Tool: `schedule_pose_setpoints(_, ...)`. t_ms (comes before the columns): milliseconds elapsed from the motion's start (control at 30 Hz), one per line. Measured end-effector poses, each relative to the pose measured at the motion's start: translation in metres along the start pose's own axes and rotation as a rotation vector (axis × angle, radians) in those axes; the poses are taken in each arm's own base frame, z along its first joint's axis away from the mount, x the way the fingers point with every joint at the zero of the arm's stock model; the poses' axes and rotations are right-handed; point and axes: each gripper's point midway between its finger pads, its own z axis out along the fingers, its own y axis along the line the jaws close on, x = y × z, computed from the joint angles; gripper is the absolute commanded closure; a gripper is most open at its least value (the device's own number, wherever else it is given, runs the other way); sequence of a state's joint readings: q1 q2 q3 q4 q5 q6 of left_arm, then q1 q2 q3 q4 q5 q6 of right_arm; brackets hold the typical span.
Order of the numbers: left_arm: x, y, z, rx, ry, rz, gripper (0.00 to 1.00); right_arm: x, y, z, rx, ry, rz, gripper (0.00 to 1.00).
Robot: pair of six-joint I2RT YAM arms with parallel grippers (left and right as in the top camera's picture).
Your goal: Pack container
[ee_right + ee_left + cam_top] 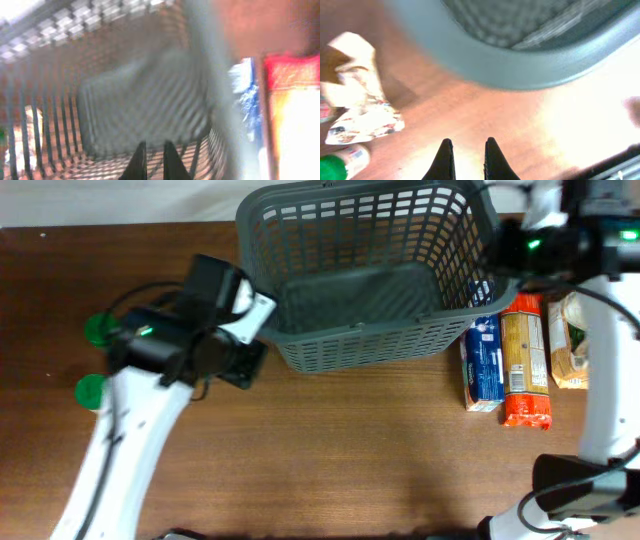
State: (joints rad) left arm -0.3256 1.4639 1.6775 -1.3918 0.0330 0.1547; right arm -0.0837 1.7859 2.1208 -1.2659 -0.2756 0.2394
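The dark grey slotted basket [360, 345] stands at the back middle of the table, with nothing visible inside. My left gripper [258, 318] is at its front left corner, shut and empty. In the left wrist view the fingers [468, 150] hover over bare wood below the basket's rim [520, 70]. My right gripper [492, 260] is at the basket's right rim, shut and empty. The blurred right wrist view shows its fingers [154, 152] over the lattice wall and the basket floor [145, 100].
A blue package [484, 360], an orange package [526, 365] and a tan package [570, 345] lie right of the basket. Two green caps [98, 330] [90, 390] sit at the left. A crumpled white packet [360, 105] and a green-capped bottle [337, 165] lie beside my left gripper.
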Motion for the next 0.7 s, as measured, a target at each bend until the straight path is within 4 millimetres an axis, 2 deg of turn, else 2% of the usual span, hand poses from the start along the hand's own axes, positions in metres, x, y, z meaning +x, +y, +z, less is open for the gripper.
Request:
schedule_pose_setpoints(67, -0.004, 0.012, -0.023, -0.031, -0.072, -0.041, 0.98, -0.021, -0.019, -0.014, 0.025, -0.082, 0.036, 0.96)
schedule_pose_setpoints(133, -0.004, 0.024, -0.045, -0.063, -0.138, -0.084, 0.98, -0.03, -0.041, -0.023, 0.074, -0.12, 0.084, 0.96)
schedule_pose_setpoints(233, 0.003, 0.041, -0.074, -0.112, -0.221, -0.143, 0.98, -0.035, -0.07, -0.028, 0.145, -0.143, 0.143, 0.96)
schedule_pose_setpoints(300, 0.007, 0.047, -0.083, -0.13, -0.244, -0.166, 0.98, -0.035, -0.077, -0.025, 0.166, -0.138, 0.157, 0.96)
schedule_pose_setpoints(367, 0.01, 0.053, -0.088, -0.146, -0.254, -0.189, 0.98, -0.034, -0.081, -0.016, 0.174, -0.12, 0.164, 0.96)
schedule_pose_setpoints(533, 0.014, 0.063, -0.09, -0.165, -0.254, -0.22, 0.98, -0.024, -0.091, 0.031, 0.18, -0.013, 0.18, 0.96)
schedule_pose_setpoints(700, 0.014, 0.063, -0.09, -0.165, -0.253, -0.221, 0.98, -0.012, -0.081, 0.073, 0.166, 0.073, 0.159, 0.96)
